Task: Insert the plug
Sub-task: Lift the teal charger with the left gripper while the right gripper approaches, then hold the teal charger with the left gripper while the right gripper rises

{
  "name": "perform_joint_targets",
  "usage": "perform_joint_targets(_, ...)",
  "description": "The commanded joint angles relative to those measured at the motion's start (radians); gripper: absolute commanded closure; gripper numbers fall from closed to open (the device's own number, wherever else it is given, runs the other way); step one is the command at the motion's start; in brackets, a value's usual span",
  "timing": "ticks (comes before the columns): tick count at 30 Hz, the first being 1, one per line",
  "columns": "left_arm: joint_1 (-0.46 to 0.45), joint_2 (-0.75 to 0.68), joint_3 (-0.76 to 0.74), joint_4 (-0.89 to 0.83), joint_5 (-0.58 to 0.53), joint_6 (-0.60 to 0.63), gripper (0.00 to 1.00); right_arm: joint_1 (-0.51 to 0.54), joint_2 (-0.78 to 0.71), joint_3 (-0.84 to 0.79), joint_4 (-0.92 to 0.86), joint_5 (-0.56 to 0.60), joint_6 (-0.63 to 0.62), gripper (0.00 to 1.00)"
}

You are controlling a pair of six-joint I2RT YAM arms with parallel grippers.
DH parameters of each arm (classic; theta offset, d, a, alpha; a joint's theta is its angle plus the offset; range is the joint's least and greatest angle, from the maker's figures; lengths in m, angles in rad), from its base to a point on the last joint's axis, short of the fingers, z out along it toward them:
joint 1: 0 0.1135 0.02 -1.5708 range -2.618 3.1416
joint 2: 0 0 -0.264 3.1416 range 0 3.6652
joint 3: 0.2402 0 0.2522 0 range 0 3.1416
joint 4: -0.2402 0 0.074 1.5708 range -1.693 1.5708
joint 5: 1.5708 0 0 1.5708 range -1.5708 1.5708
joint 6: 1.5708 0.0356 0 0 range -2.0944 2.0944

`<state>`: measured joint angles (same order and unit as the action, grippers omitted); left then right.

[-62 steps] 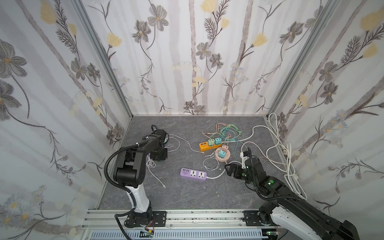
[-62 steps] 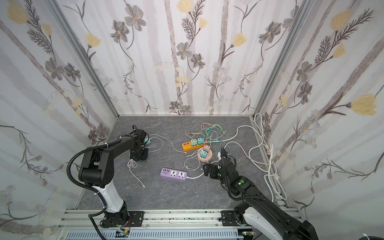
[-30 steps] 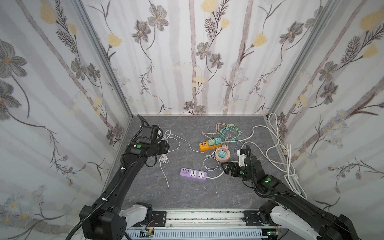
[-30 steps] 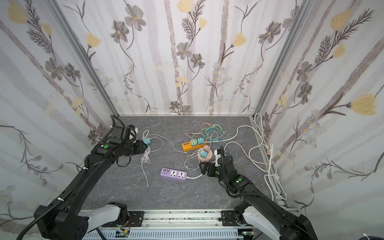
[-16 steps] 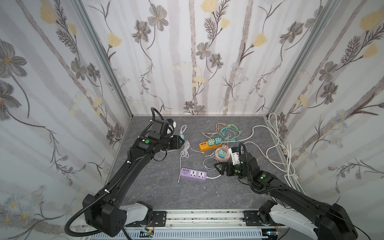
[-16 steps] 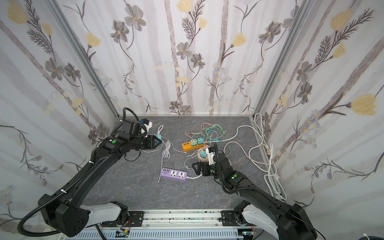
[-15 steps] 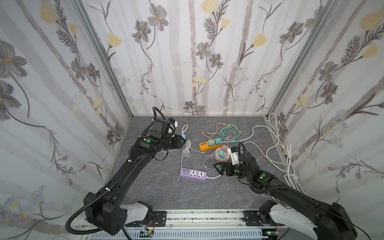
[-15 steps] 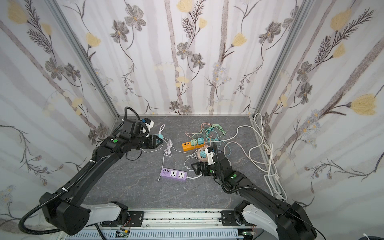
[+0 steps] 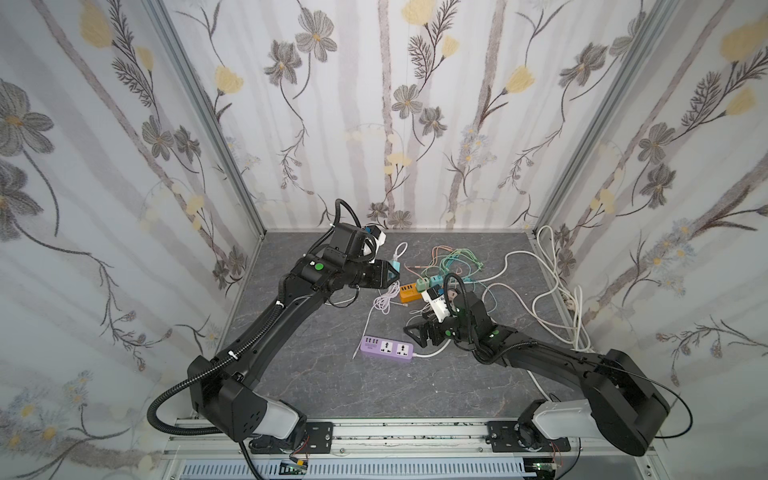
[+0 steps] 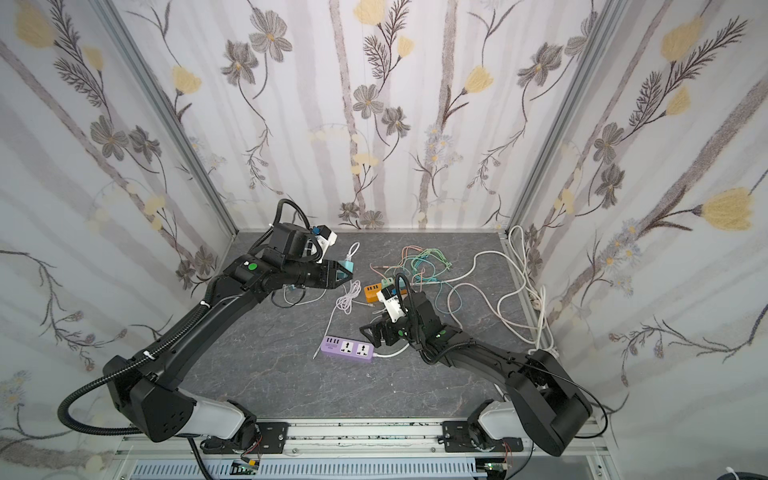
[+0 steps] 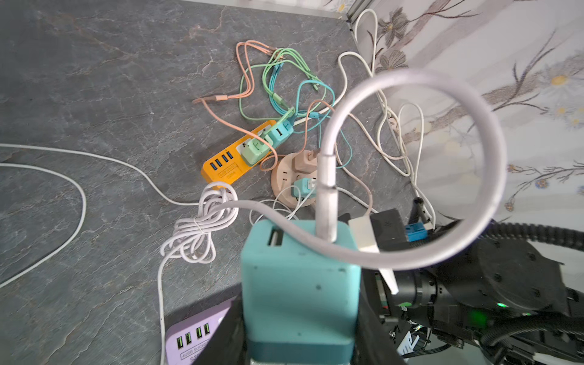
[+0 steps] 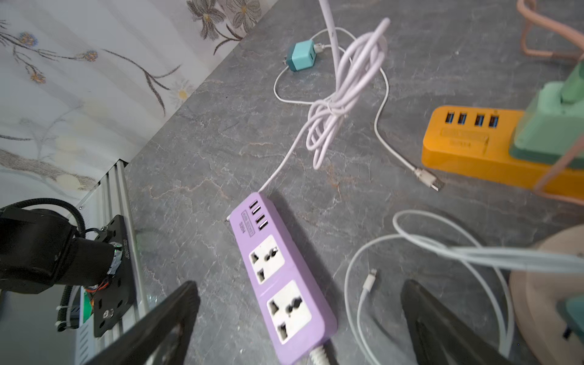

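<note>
Carry step in hand: teal charger plug (image 11: pixel 300 278) is clamped in the L gripper (image 9: pixel 390 272) and held aloft over the table's rear-left, well apart from the purple power strip (image 9: pixel 387 348). White cable bundle (image 9: pixel 384 301) is left dangling below it. R gripper (image 10: pixel 376 332), jaws spread wide & empty, is poised just beside the strip's cord end. Next, by est.: plug to be brought over a socket, prongs turned down & aligned; strip prob. to be steadied.

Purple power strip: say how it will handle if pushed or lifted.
The purple power strip looks rigid and lies flat, so it would likely slide, not roll or tip. Its white cord leaves one end and would probably drag, turning it when pushed.
</note>
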<state>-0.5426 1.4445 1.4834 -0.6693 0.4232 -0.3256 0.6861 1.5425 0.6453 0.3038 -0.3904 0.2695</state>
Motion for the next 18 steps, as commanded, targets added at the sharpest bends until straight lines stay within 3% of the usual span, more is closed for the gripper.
perform_joint_targets(1, -0.002, -0.002, 0.019, 0.0, 0.033, -0.01, 1.0, 0.001, 0.073, 0.05, 0.155, -0.013, -0.061, 0.01)
perform_joint_targets(6, -0.002, -0.034, 0.009, 0.008, 0.052, -0.021, 1.0, 0.004, 0.223, 0.145, 0.257, 0.045, -0.001, 0.01)
perform_joint_targets(9, -0.002, -0.058, -0.004, 0.015, 0.058, -0.023, 1.0, 0.007, 0.298, 0.219, 0.286, 0.134, 0.042, 0.07)
perform_joint_targets(12, -0.002, -0.086, -0.018, 0.018, 0.066, -0.023, 1.0, 0.007, 0.364, 0.264, 0.369, 0.195, 0.085, 0.22)
perform_joint_targets(15, 0.0, -0.126, -0.053, 0.036, 0.083, -0.021, 1.0, 0.007, 0.398, 0.323, 0.409, 0.211, 0.097, 0.54)
perform_joint_targets(18, 0.007, -0.163, -0.075, 0.023, 0.073, -0.009, 1.0, 0.006, 0.387, 0.374, 0.356, 0.245, 0.063, 0.74)
